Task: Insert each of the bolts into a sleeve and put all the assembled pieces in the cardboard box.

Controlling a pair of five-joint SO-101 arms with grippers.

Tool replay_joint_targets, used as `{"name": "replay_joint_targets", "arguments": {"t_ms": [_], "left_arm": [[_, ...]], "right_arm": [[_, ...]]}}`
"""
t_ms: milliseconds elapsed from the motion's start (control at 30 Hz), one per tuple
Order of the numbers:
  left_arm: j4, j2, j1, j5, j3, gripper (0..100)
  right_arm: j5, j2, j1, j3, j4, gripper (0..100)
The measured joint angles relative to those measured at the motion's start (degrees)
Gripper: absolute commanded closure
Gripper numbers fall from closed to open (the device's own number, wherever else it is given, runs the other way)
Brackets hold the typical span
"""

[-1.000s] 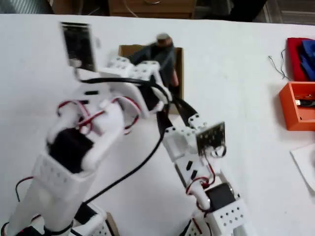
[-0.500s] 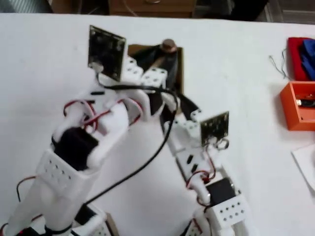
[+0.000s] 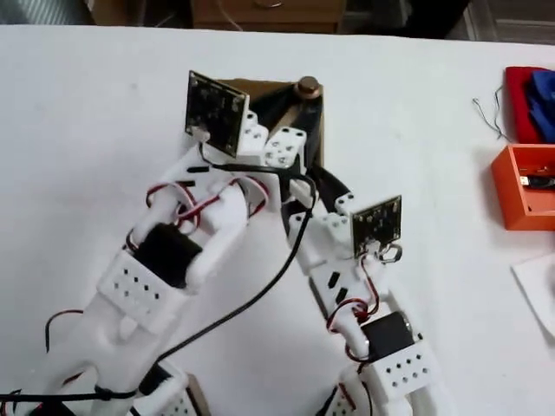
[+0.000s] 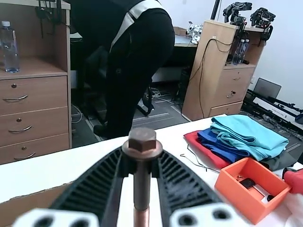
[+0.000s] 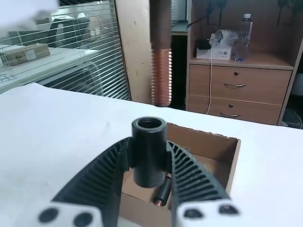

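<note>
Copper-coloured and hex-headed, the bolt (image 4: 141, 182) stands upright in the left claw (image 4: 142, 158), whose two black ribbed fingers are clamped on the shank just under the head. In the right wrist view the bolt's threaded end hangs directly over the sleeve (image 5: 149, 151) with a gap between them; it has not entered the bore. The sleeve is a black tube held upright, open end up, and the right claw (image 5: 148, 163) is closed on its lower half from both sides.

Behind and below the sleeve sits the cardboard box (image 5: 208, 137), open at the top, resting on the white tabletop (image 3: 416, 104). One assembled piece (image 5: 162, 190), a dark sleeve with a copper end showing, lies on the box floor.

From the high view both arms meet over the box: the left arm comes in from the lower left and its claw holds the bolt head above the far end of the box, while the right arm rises from the lower right and passes beneath the left arm's wrist.

Well apart, near the right edge of the tabletop, stand an orange tray (image 3: 520, 186) and a folded stack of red and blue cloth (image 3: 531, 100).
</note>
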Motion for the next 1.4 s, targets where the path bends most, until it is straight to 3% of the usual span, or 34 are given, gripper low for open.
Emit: {"name": "replay_joint_targets", "arguments": {"t_ms": [467, 1400], "left_arm": [[1.93, 0.00, 0.00, 0.09, 0.00, 98], [1.76, 0.00, -0.09, 5.63, 0.18, 98]], "right_arm": [[0.00, 0.00, 4.04, 0.00, 0.00, 97.8], [0.00, 0.00, 2.81, 0.00, 0.00, 97.8]]}}
